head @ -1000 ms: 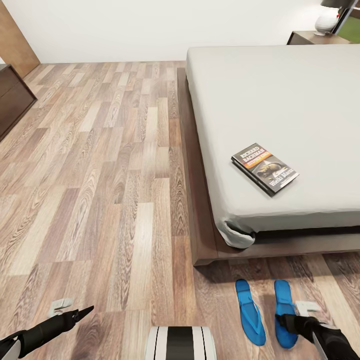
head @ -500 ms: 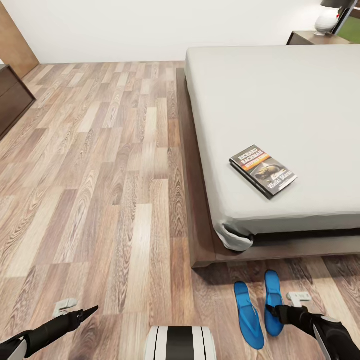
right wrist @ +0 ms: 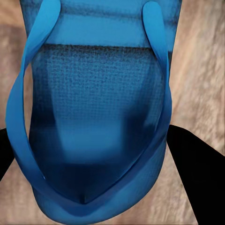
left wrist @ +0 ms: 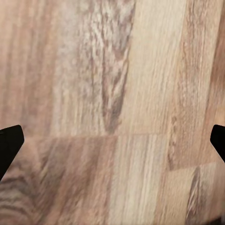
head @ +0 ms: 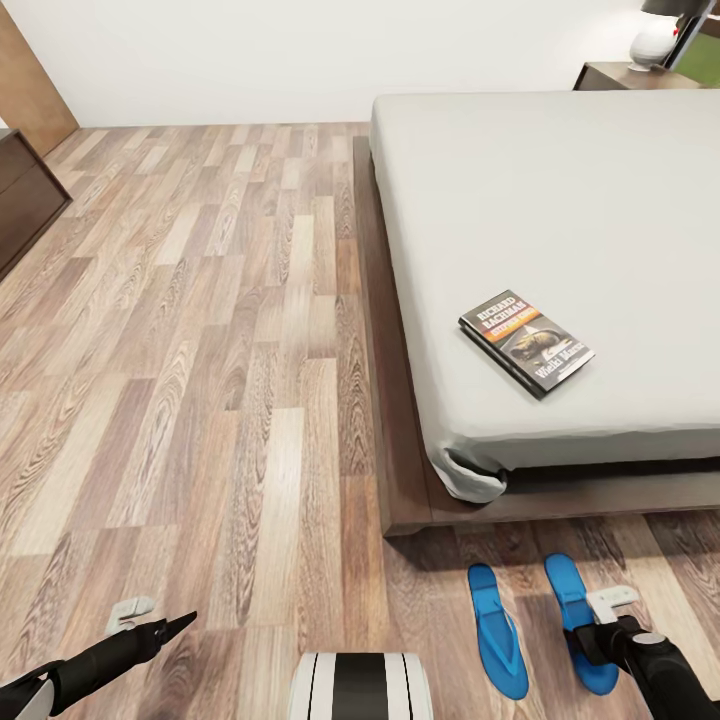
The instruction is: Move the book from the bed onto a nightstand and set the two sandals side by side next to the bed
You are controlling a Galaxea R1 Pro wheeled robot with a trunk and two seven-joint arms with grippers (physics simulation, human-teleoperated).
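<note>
- Sandals: left sandal [head: 497, 644] and right sandal [head: 579, 634] lie on the floor [head: 200, 350] near the foot of the bed [head: 560, 200] — roughly parallel, with a gap between them.
- Our right gripper [head: 600, 628] straddles the right sandal, jaws either side; whether it grips, we cannot tell.
- Book [head: 526, 341] is on the mattress — not moved yet.
- Nightstand [head: 640, 76] is at the far corner, with a lamp [head: 655, 40] on top.
- Left gripper [head: 150, 625] is spread wide, empty.

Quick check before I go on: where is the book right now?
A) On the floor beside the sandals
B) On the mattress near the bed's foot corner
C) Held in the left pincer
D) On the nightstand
B: the book lies flat on the pale mattress of the bed, close to its near corner, above the two sandals on the floor.
</note>
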